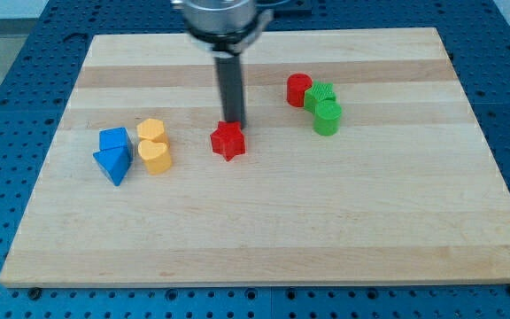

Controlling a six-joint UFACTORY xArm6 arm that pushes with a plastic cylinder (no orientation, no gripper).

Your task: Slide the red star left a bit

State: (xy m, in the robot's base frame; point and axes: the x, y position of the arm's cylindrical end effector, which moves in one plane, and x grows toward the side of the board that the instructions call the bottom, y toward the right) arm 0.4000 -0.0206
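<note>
My tip (235,123), no hand to open or close, sits just above-right of the red star (227,140). Pushing from here risks skewing it downward, not left.

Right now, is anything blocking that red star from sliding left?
Nothing right beside it. My tip sits just above the red star. Further left stand the yellow heart and yellow hexagon, with bare board between.
</note>
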